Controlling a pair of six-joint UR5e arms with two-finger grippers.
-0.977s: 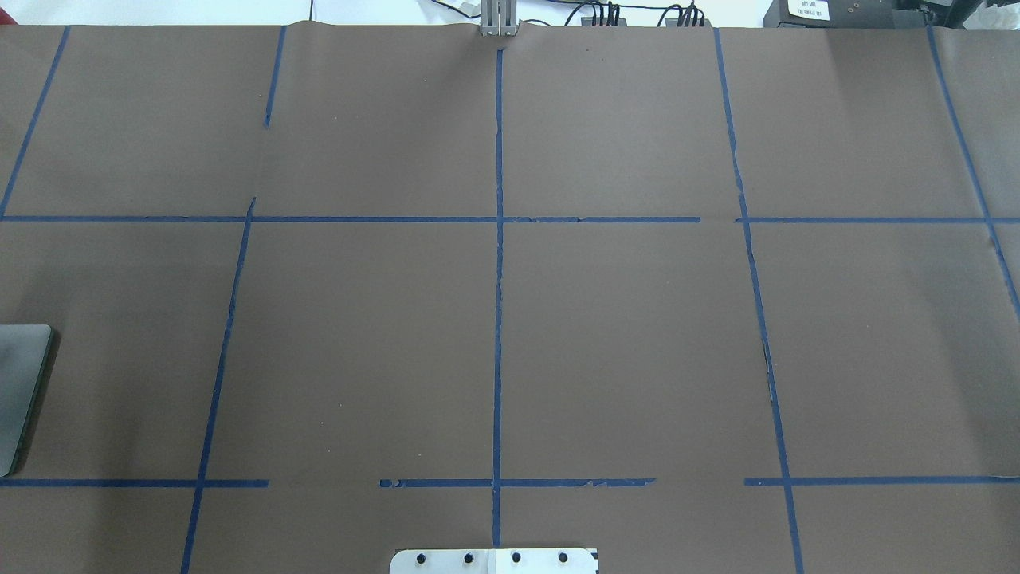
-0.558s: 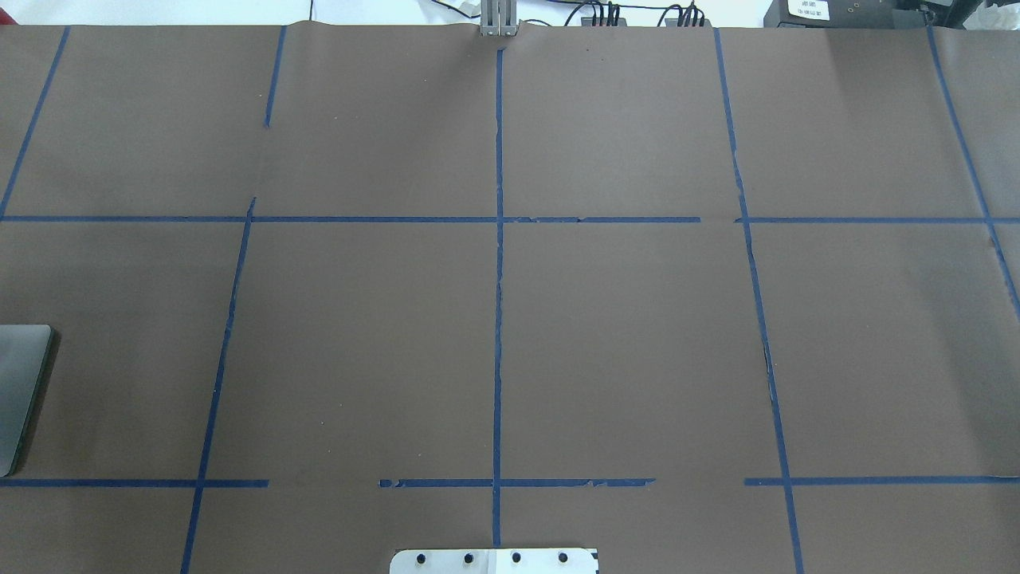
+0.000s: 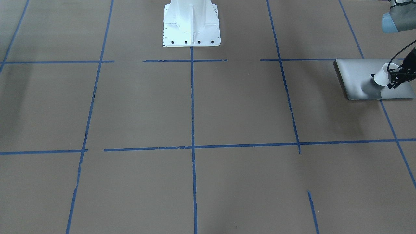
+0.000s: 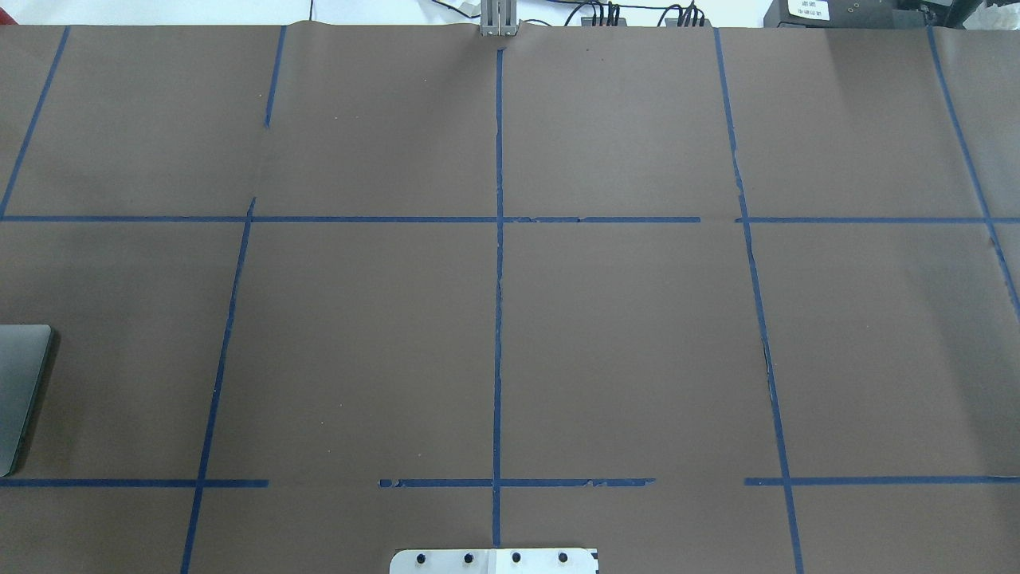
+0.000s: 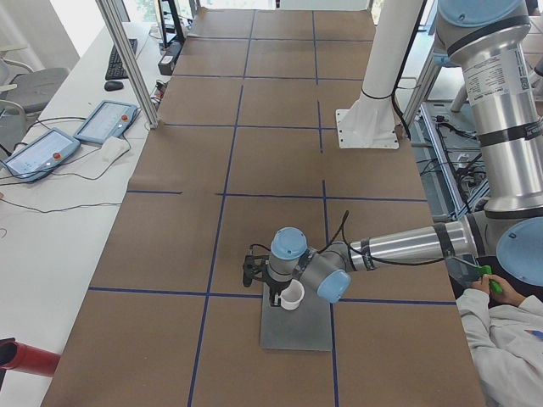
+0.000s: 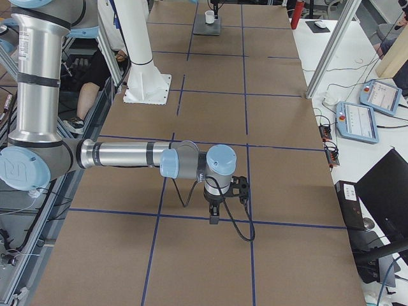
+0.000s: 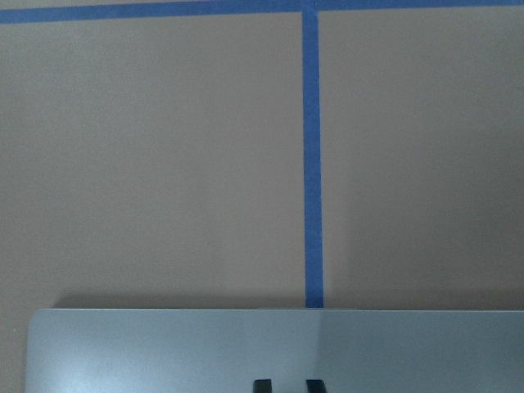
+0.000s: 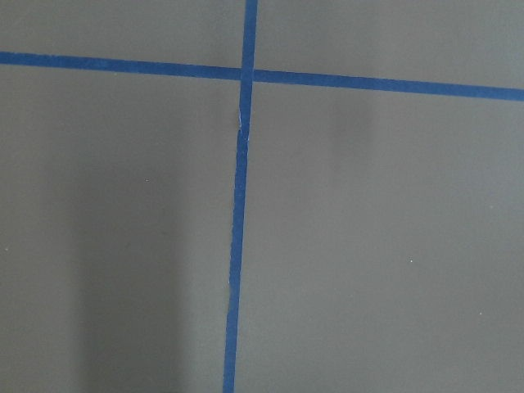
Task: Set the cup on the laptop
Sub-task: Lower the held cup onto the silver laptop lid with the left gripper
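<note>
The white cup (image 3: 381,76) hangs tilted just above the silver-grey laptop (image 3: 356,73), casting a shadow on its lid. My left gripper (image 3: 392,80) grips the cup at its rim, over the lid's right half in the front view. The exterior left view shows the same cup (image 5: 292,295), gripper (image 5: 272,292) and laptop (image 5: 297,329). The left wrist view shows the laptop's edge (image 7: 164,352) and two close dark fingertips (image 7: 261,385), but not the cup. The overhead view shows only a laptop corner (image 4: 20,391). My right gripper (image 6: 215,213) hangs over bare table; I cannot tell if it is open.
The white robot base (image 3: 191,22) stands at the table's middle edge. Blue tape lines grid the brown table cover. Teach pendants (image 5: 106,121) lie on the side bench. A seated person (image 5: 501,339) is beside the robot.
</note>
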